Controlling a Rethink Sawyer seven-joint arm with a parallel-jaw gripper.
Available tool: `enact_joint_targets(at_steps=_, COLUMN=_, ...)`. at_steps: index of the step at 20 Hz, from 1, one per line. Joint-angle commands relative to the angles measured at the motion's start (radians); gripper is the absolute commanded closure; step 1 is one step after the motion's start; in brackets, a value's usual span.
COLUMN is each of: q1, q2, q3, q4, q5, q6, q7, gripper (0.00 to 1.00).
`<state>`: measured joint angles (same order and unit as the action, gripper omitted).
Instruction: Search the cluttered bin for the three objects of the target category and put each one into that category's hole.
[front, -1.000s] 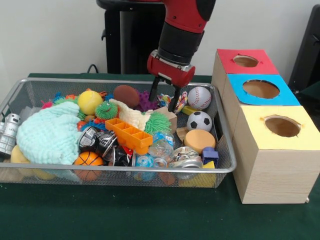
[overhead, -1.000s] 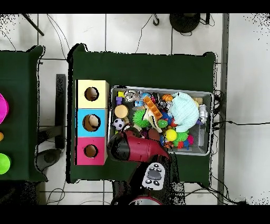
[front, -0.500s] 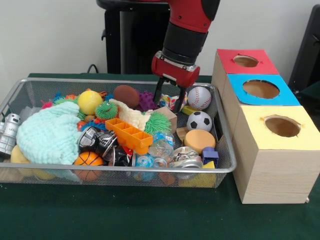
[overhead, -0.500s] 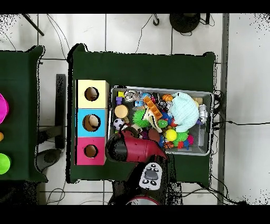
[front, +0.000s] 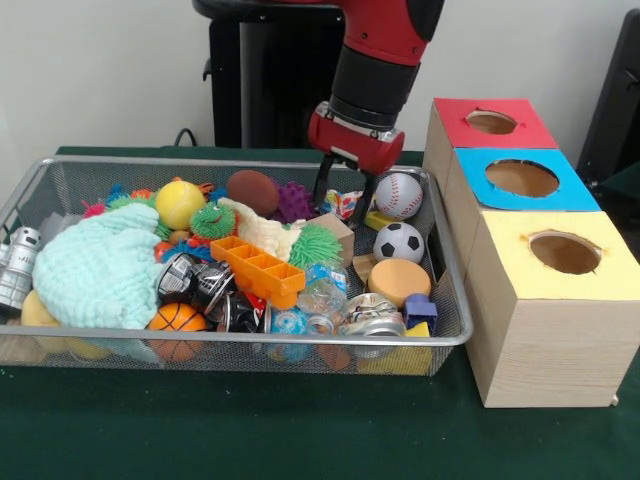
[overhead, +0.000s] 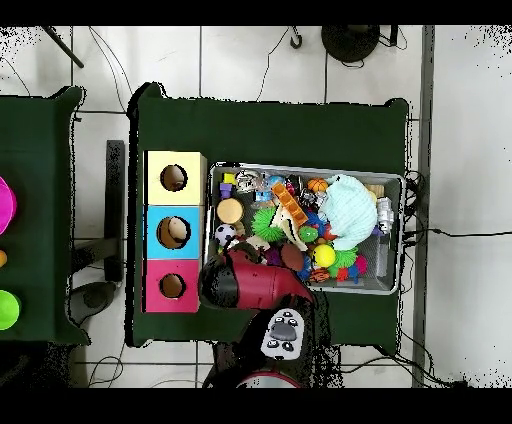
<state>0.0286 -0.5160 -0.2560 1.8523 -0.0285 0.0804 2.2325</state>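
Straddling the dotted cloth (front: 343, 203) with widely set fingers, the gripper (front: 342, 205) is held over the far right part of the bin (front: 240, 340), beside the baseball (front: 399, 195). The mint cloth (front: 98, 272) is heaped at the bin's left end and the cream cloth (front: 259, 231) lies mid-bin. The yellow hole (front: 565, 252) is seen on the nearest box at the desk's right edge.

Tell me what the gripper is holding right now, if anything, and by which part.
The gripper is holding nothing; the polka-dot cloth lies in the bin between the open fingers.
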Motion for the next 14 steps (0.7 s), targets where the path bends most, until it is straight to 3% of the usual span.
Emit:
enact_joint_targets(at_steps=1, q1=0.002, q2=0.001, q3=0.116, q4=0.055, q5=0.015, q6=-0.017, q7=0.136, gripper=0.0)
enact_joint_targets(at_steps=14, q1=0.042, q2=-0.005, q3=0.109, q4=0.076, q5=0.041, q6=0.023, q7=0.148, gripper=0.0)
